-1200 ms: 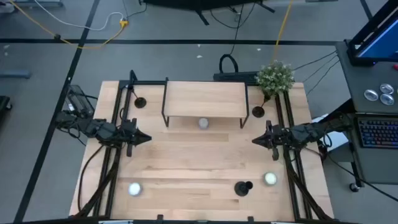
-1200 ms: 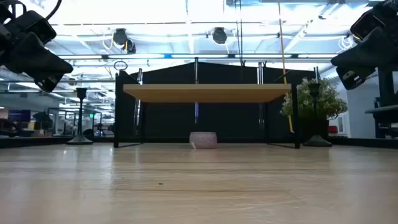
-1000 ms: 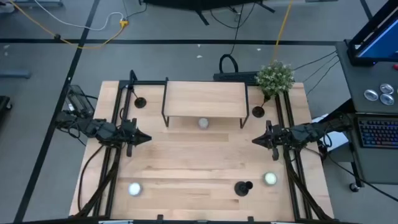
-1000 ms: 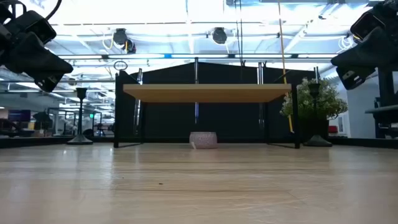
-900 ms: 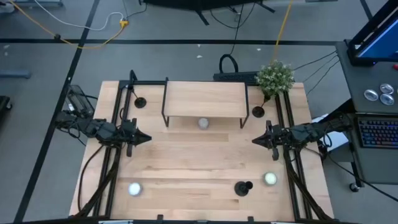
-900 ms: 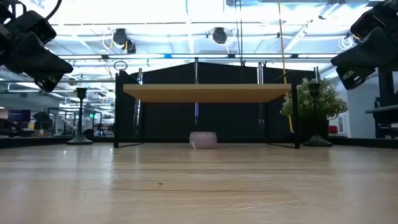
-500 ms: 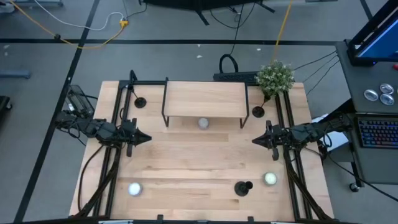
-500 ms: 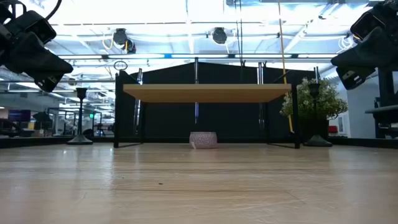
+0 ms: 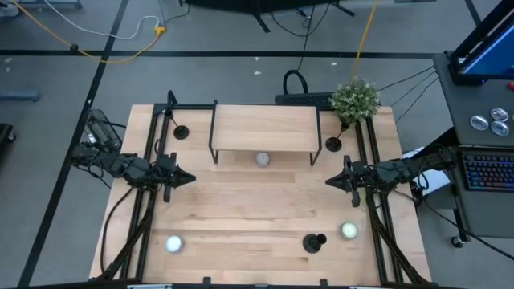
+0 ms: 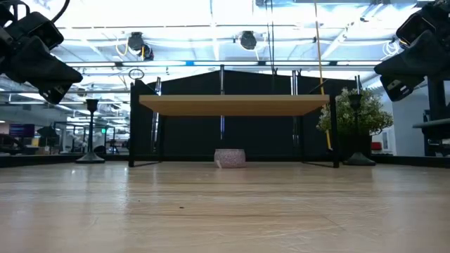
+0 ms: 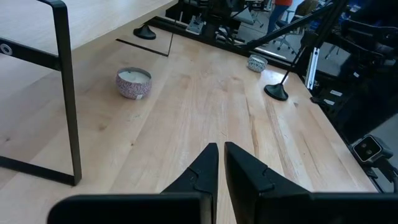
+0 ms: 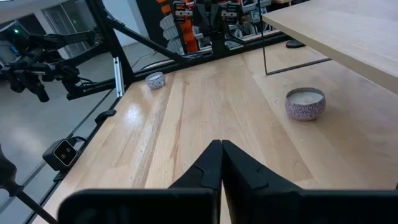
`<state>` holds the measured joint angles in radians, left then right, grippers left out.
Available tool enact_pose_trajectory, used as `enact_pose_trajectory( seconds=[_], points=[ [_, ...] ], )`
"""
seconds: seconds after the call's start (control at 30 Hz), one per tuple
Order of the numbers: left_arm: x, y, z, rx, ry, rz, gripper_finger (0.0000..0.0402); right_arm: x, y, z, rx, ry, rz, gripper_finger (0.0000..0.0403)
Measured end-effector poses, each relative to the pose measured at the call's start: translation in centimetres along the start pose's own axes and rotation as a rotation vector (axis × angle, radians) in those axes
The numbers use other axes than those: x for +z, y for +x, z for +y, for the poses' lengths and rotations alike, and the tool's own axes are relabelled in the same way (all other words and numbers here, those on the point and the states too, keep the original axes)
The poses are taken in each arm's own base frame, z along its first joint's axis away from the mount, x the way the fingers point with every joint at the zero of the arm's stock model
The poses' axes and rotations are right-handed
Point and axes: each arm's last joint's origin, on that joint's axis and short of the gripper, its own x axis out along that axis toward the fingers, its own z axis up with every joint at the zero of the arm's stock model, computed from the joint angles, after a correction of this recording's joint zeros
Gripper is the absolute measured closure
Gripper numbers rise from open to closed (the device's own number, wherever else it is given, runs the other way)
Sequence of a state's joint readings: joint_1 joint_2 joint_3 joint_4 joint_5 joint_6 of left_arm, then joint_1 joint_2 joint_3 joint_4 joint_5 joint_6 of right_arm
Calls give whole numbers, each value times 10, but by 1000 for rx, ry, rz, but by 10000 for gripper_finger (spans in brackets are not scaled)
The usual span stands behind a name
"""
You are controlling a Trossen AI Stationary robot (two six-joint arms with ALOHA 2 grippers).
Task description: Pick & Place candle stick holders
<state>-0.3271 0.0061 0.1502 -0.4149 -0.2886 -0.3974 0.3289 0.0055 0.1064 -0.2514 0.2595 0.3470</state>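
Wooden planks make up the table (image 9: pixel 257 209) I am working over, and from the high view I count three candle stick holders: one (image 9: pixel 181 132) at the far left corner, one (image 9: pixel 332 144) at the far right beside the potted plant (image 9: pixel 356 99), and one (image 9: pixel 314 242) near the front edge, right of centre. I also count three tealight candles: one (image 9: pixel 263 159) under the small raised shelf (image 9: pixel 264 128), one (image 9: pixel 173 244) front left, one (image 9: pixel 348 231) front right, just beside the front holder. My left gripper (image 9: pixel 186 179) hangs at the table's left side and my right gripper (image 9: pixel 329 181) at the right side, both pointing inward, both well apart from every holder.

From the low view, I see the shelf (image 10: pixel 232 104) with one candle (image 10: pixel 230 158) beneath it, and two upright holders, one (image 10: pixel 91 133) left and one (image 10: pixel 356 130) right by the plant (image 10: pixel 355 116).

Through the left wrist view, the fingers (image 11: pixel 202 171) are pressed together on nothing; two candles (image 11: pixel 134 83) and two holders (image 11: pixel 277 92) lie ahead.

Through the right wrist view, the fingers (image 12: pixel 211 165) are likewise closed and empty, with two candles (image 12: pixel 305 103) (image 12: pixel 155 79) ahead.
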Motion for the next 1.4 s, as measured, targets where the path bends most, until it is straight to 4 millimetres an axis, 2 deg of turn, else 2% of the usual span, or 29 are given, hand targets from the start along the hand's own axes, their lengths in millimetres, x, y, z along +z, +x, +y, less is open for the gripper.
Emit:
enact_pose_trajectory(
  seconds=[0.93, 1.1, 1.4],
  points=[
    [0, 0, 0, 0, 0, 0, 371, 0, 0, 0, 0, 0, 0, 403],
    [-1, 0, 0, 9, 198, 4, 371, 0, 0, 0, 0, 0, 0, 403],
    [1, 0, 1, 22, 204, -10, 371, 0, 0, 0, 0, 0, 0, 403]
  ],
)
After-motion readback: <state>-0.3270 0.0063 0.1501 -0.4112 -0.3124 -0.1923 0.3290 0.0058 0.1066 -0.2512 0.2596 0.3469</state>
